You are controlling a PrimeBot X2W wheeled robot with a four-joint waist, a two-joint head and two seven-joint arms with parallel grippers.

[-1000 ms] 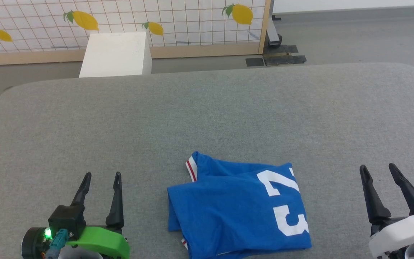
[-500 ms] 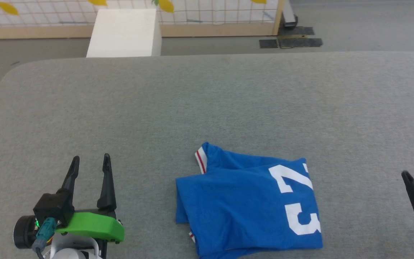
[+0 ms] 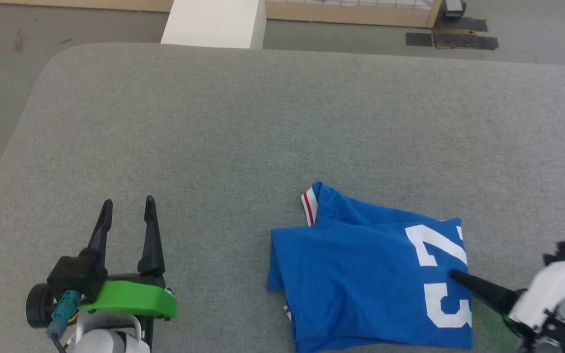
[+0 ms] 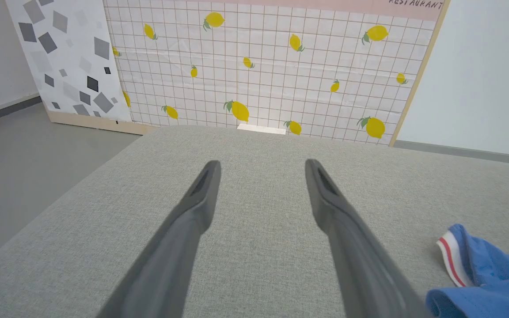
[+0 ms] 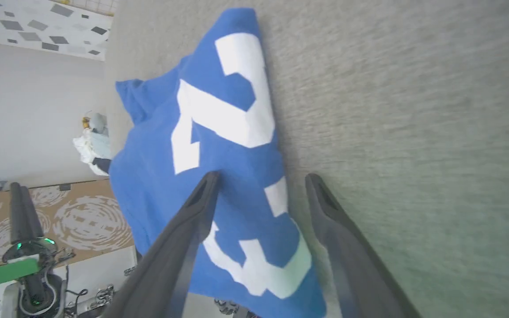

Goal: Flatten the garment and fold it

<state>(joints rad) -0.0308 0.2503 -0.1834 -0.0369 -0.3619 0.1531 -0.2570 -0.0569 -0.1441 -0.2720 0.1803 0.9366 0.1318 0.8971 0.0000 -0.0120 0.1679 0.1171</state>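
Observation:
The royal-blue garment (image 3: 361, 274) lies folded into a rough rectangle on the grey padded table (image 3: 263, 122), its white "23" print facing up and a strip of red-striped white trim at its far left corner. My right gripper (image 3: 455, 276) points leftward at the garment's right edge, open. In the right wrist view the right gripper (image 5: 262, 176) has one finger over the garment (image 5: 210, 110) near the "3" and the other over bare table. My left gripper (image 3: 128, 202) stands open well left of the garment, nothing between its fingers (image 4: 201, 194). The garment's trim corner (image 4: 451, 256) shows at the lower right of the left wrist view.
A white box (image 3: 214, 22) stands on the floor beyond the table's far edge. A lemon-print panel (image 4: 259, 66) rises behind it. The table's left edge (image 3: 12, 147) drops to grey floor. A cardboard box (image 5: 82, 216) lies past the table on the left side.
The head camera has tilted down and turned, shifting the whole picture. My right gripper has swung from pointing up at the lower right to pointing left at the garment's right edge. The left gripper has shifted slightly left, away from the garment.

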